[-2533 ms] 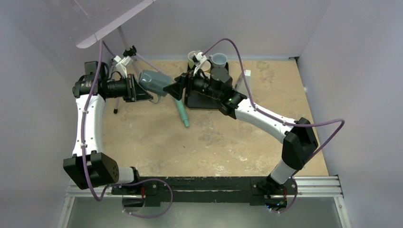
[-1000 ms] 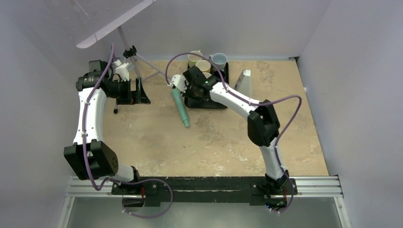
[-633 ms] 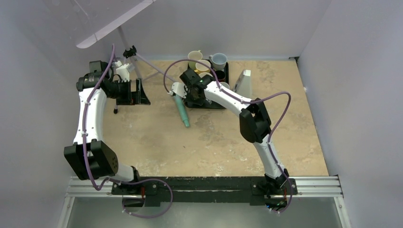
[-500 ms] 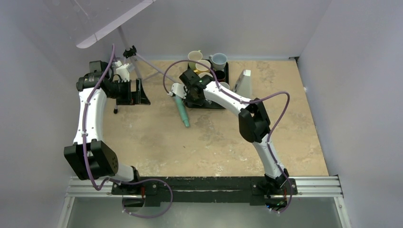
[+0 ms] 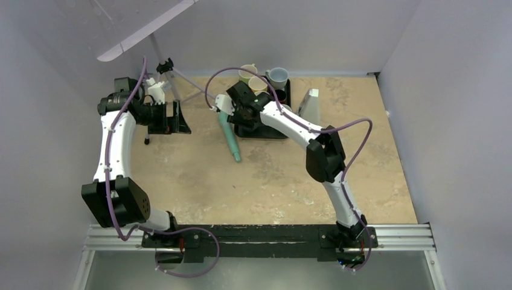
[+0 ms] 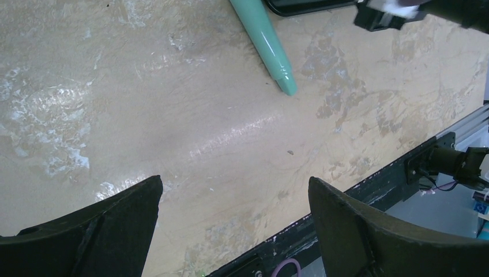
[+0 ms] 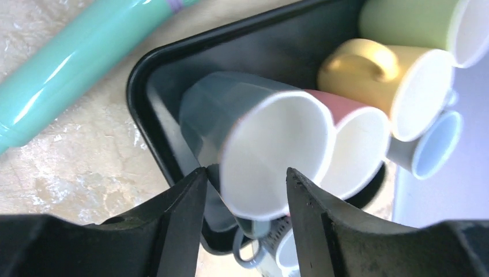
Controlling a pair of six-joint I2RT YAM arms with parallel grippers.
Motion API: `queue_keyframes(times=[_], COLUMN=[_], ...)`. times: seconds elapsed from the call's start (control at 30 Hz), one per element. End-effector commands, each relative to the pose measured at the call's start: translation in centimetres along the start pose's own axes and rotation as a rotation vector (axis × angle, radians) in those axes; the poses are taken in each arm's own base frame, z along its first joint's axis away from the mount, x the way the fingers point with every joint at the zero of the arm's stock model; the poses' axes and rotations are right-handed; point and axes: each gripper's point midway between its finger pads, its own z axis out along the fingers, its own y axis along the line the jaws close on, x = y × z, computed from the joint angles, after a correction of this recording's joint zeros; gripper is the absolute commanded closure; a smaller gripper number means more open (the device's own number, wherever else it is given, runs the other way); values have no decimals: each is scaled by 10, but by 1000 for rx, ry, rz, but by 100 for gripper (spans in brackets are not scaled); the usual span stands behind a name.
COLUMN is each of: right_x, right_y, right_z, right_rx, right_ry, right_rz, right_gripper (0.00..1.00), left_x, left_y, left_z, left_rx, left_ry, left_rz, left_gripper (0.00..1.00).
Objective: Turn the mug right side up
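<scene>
The mug (image 7: pixel 230 109) is grey-blue with a white inside. It stands mouth up in the near-left corner of the black tray (image 7: pixel 155 75). My right gripper (image 7: pixel 247 196) hangs just above it, open, with the mug's near rim and handle between its fingers and a gap showing on the left. In the top view the right gripper (image 5: pixel 241 115) covers the mug. My left gripper (image 5: pixel 178 118) is far to the left, open and empty, over bare table (image 6: pixel 235 190).
The tray also holds a pink mug (image 7: pixel 357 144), a yellow mug (image 7: pixel 357 69), a green mug (image 7: pixel 409 23) and a pale blue mug (image 7: pixel 427 150), all close together. A teal tube (image 5: pixel 229 139) lies just left of the tray. A grey wedge (image 5: pixel 311 103) stands to the right, a tripod (image 5: pixel 166 66) at the back left.
My right gripper's jaws have spread apart off the mug, which stays upright in the tray. The right wrist came well down and moved sideways. The left arm has not moved in the last second.
</scene>
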Motion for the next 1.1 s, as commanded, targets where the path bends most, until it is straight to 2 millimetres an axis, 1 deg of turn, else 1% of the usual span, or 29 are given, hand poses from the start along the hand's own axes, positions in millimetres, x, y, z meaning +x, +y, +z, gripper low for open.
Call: queue_keyframes(times=[0.0, 0.07, 0.17, 0.2, 0.27, 0.3, 0.33, 0.37, 0.43, 0.5, 0.57, 0.6, 0.67, 0.7, 0.73, 0.77, 0.87, 0.93, 0.97, 1.03, 1.07], right_x=[-46, -52, -61, -62, -53, -38, -29, -17, 15, 54, 97, 119, 166, 184, 201, 221, 272, 301, 311, 320, 320], right_y=[-73, -76, -73, -75, -77, -72, -76, -83, -90, -94, -95, -95, -93, -92, -88, -78, -66, -56, -51, -41, -38], right_z=[-97, -123, -167, -182, -209, -209, -221, -241, -247, -247, -244, -244, -242, -245, -245, -242, -246, -244, -242, -235, -232], right_rx=[258, 273, 264, 281, 321, 331, 365, 399, 431, 479, 583, 653, 767, 809, 847, 880, 1048, 1140, 1164, 1175, 1168], right_ry=[-227, -307, -489, -550, -661, -687, -744, -806, -867, -888, -862, -843, -812, -822, -824, -826, -812, -788, -782, -773, -778], right_rz=[131, 178, 255, 283, 360, 404, 452, 512, 640, 755, 839, 888, 985, 1021, 1049, 1092, 1174, 1213, 1215, 1206, 1195], right_gripper=[44, 43, 43, 42, 42, 40, 40, 40, 40, 40, 40, 40, 39, 39, 38, 38, 37, 37, 37, 37, 37], left_x=[-1, -1, -5, -6, -8, -8, -10, -11, -14, -17, -26, -27, -22, -17, -16, -14, -13, -11, -9, -8, -8], left_y=[6, 12, 22, 24, 30, 37, 47, 53, 64, 68, 73, 77, 86, 90, 90, 90, 91, 96, 98, 101, 102], left_z=[2, 4, 10, 12, 21, 27, 33, 40, 50, 60, 68, 74, 85, 90, 92, 94, 95, 96, 98, 98, 97], left_rx=[-16, -39, -74, -75, -96, -129, -175, -205, -238, -248, -270, -291, -332, -340, -343, -340, -350, -379, -390, -403, -410], left_ry=[4, 5, -15, -29, -66, -86, -111, -129, -173, -228, -305, -322, -331, -338, -352, -369, -454, -486, -495, -517, -520], left_rz=[26, 33, 67, 92, 166, 216, 264, 308, 338, 313, 317, 325, 323, 305, 289, 284, 269, 239, 229, 225, 220], left_gripper=[0, 0, 0, 0, 0, 0, 0, 0, 0, 0, 0, 0, 0, 0, 0, 0, 0, 0, 0, 0, 0])
